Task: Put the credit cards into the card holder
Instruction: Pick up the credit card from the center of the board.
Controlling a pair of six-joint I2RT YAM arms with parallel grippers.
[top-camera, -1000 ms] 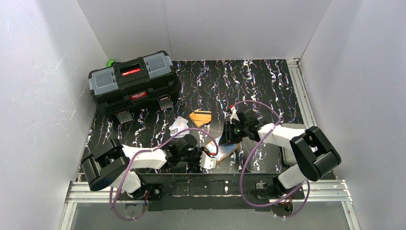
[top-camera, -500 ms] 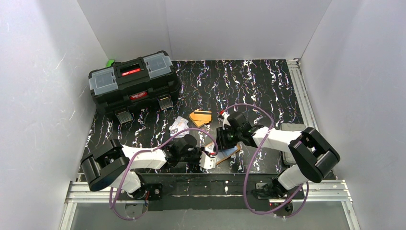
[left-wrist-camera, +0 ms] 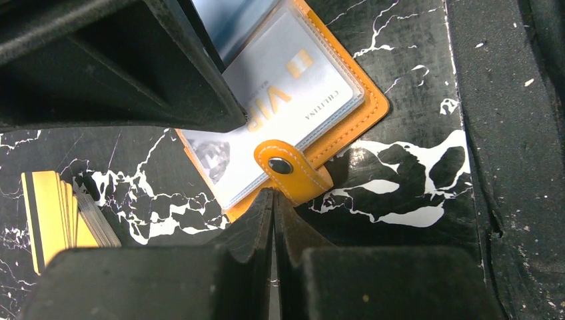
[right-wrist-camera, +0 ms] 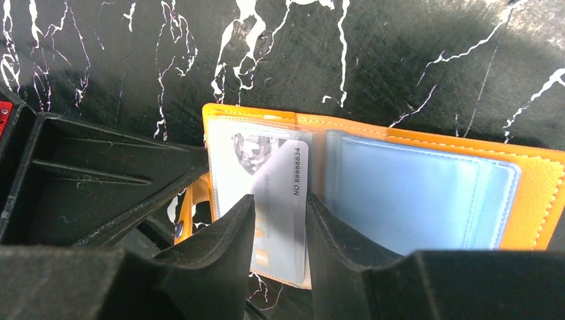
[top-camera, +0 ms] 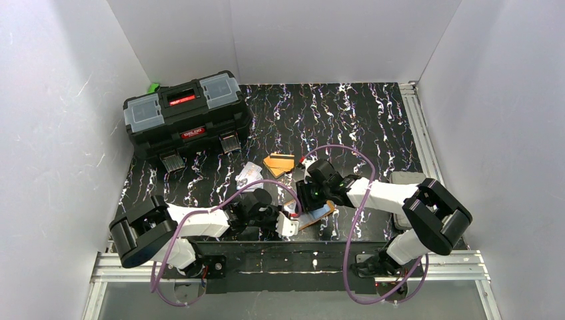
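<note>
The orange card holder [left-wrist-camera: 363, 110] lies open near the table's front edge, also in the top view [top-camera: 318, 215]. A white printed VIP card [left-wrist-camera: 300, 87] lies in its left clear sleeve [right-wrist-camera: 226, 160]; the right sleeves [right-wrist-camera: 413, 193] are bluish. My right gripper [right-wrist-camera: 280, 197] hovers over that card with its jaws a little apart, and the card [right-wrist-camera: 286, 187] shows between the fingers. My left gripper [left-wrist-camera: 273, 195] is shut, its tips at the holder's edge beside the snap tab [left-wrist-camera: 288, 170]. A stack of orange cards [left-wrist-camera: 53, 213] and pale white cards [top-camera: 248, 173] lie on the table.
A big black toolbox [top-camera: 186, 115] stands at the back left with a green item [top-camera: 154, 87] behind it. A grey pad [top-camera: 404, 179] lies by the right arm. White walls enclose the black marbled table [top-camera: 346, 113]. The orange stack [top-camera: 278, 163] sits just behind the grippers.
My right gripper has moved left and nearer, from over the holder's right sleeves to over its left one. The left gripper has stayed at the holder's edge.
</note>
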